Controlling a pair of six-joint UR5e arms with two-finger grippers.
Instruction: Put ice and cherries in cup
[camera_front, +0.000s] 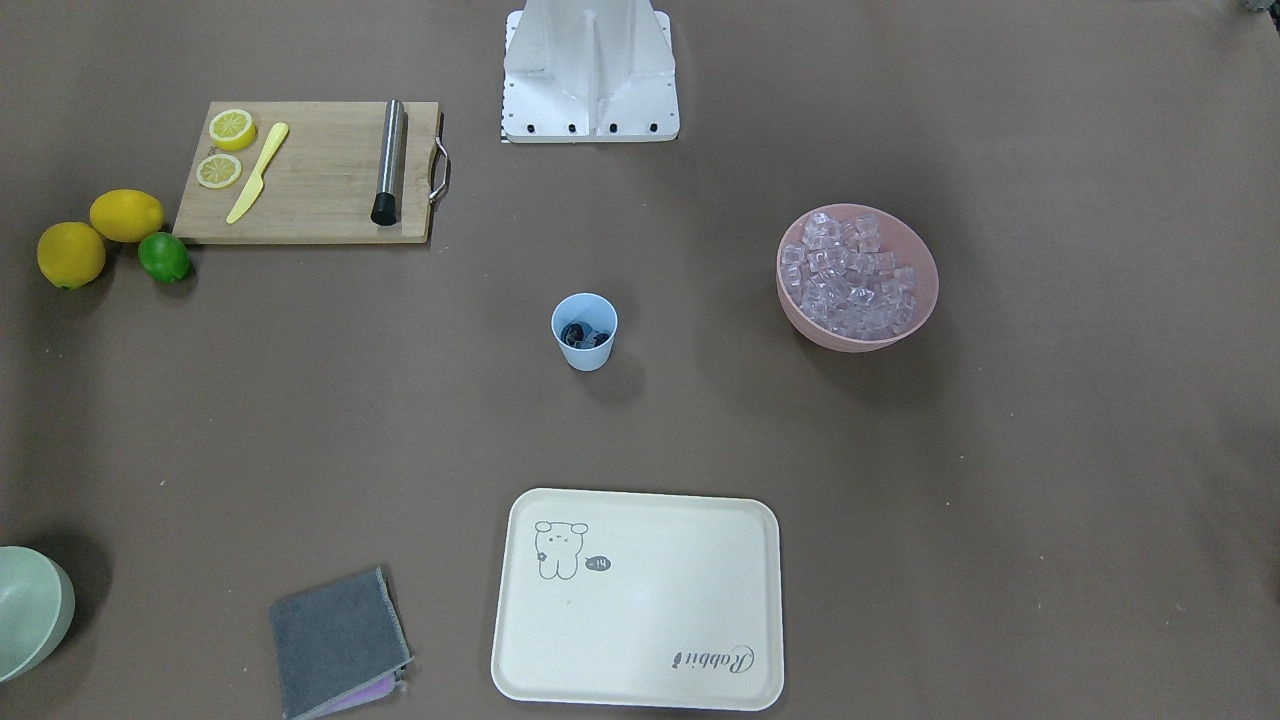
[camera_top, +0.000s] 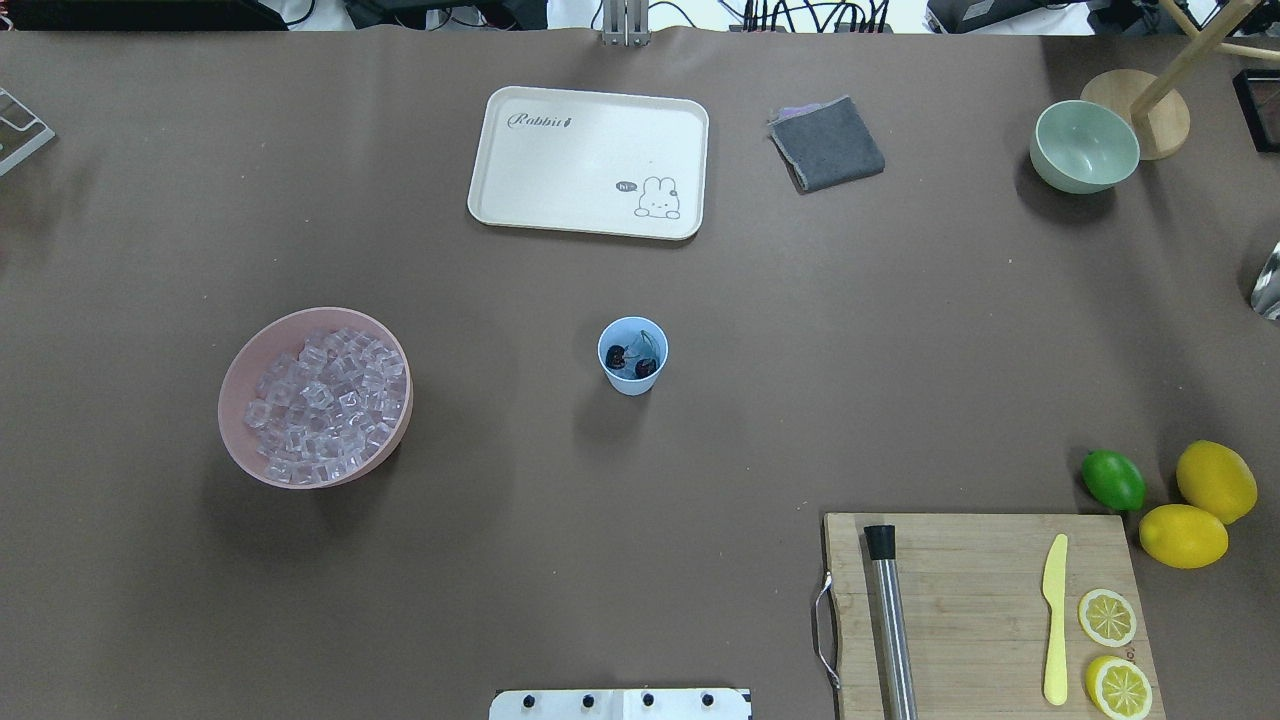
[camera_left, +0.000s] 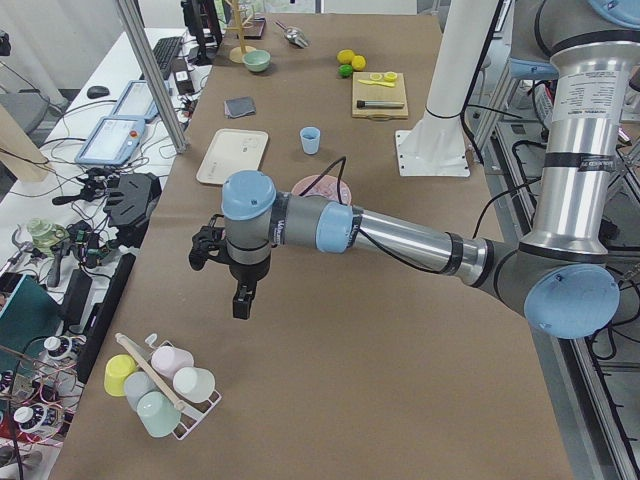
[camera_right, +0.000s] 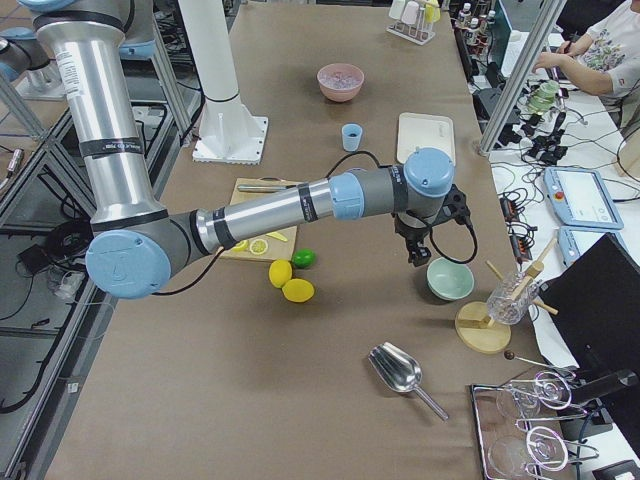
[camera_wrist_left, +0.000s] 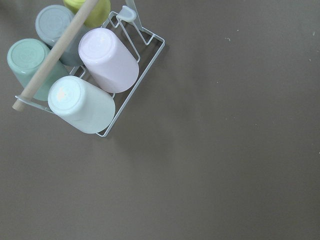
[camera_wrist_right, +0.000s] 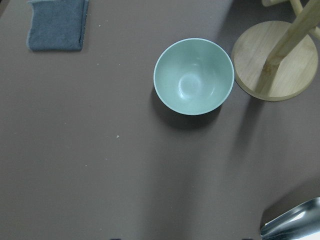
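small light blue tapered plastic cup (camera_top: 633, 355) upright mid-table, two glossy dark red round cherries (camera_top: 630, 361) inside on thin stems; cannot tell if any ice sits under them. clear glassy pink-tinted ice cubes (camera_top: 325, 405) heaped in wide matte pink bowl (camera_front: 855, 340), well apart on robot's left. cream rounded plastic tray (camera_top: 560, 170) with rabbit print beyond cup, folded grey fuzzy cloth (camera_top: 826, 145) beside it. bamboo cutting board (camera_top: 970, 590) on robot's right carrying brushed steel rod (camera_top: 890, 620), yellow plastic knife (camera_top: 1055, 620), two lemon slices (camera_top: 1107, 617); two whole lemons (camera_top: 1183, 535) and lime (camera_top: 1113, 480) just past the board. left gripper (camera_left: 243, 298) over bare brown paper near wire rack of pastel cups (camera_wrist_left: 95, 75), opening impossible to tell. right gripper (camera_right: 416, 250) above smooth pale green bowl (camera_wrist_right: 193, 76), open, whether still opening impossible to tell.
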